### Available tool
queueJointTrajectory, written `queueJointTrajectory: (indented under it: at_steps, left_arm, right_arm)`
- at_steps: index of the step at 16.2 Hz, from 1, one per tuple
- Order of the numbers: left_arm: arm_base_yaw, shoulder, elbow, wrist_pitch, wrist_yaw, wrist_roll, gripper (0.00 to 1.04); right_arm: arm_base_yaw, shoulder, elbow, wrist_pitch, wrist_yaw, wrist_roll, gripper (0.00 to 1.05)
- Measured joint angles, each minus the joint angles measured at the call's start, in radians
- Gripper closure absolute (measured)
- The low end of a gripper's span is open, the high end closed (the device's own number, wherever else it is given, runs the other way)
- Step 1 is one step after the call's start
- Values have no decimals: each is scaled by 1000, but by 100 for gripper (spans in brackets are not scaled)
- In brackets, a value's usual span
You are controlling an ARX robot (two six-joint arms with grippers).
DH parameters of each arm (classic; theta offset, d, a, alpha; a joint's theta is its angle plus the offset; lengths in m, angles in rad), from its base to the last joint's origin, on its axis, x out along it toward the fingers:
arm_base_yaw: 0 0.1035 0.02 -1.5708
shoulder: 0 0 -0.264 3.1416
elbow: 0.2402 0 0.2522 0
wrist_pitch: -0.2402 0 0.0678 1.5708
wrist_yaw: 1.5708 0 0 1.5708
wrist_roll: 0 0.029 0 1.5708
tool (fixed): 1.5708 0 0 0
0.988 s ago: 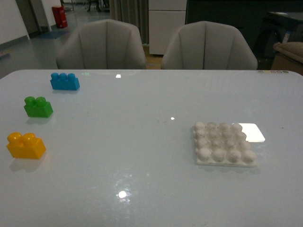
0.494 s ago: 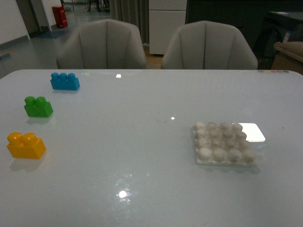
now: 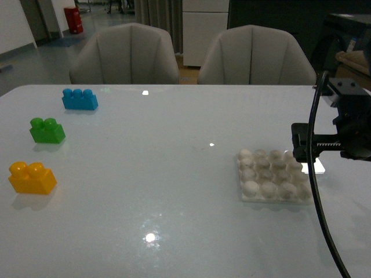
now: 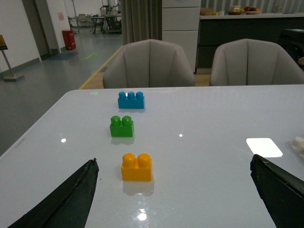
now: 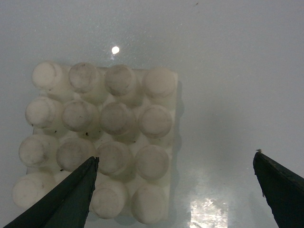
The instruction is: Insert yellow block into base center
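Yellow block (image 3: pixel 32 178), green brick (image 3: pixel 47 131) and blue brick (image 3: pixel 80 99) contrast with the white base (image 3: pixel 272 176).

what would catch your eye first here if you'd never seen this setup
Three bright bricks stand out in a row down the left side of the pale table: a blue brick farthest back, a green brick in the middle, and the yellow block nearest. On the right sits the white studded base, with nothing on it. The dark right gripper hangs open over it.
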Motion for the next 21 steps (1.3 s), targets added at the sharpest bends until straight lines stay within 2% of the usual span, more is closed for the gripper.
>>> queueJointTrajectory:
  at_steps: [5,13,18,21]
  left_arm:
    - [0,0,0,0,0,0,7]
    - [0,0,0,0,0,0,7]
    - [0,0,0,0,0,0,7]
    - [0,0,0,0,0,0,7]
  right_arm:
    - [12,186,154,-63,-51,37,6]
    - [41,243,181,-31,-80,23,6]
    - [112,275,218,-18,-118,-11,6]
    - [172,309,295,-57,-160,48,6]
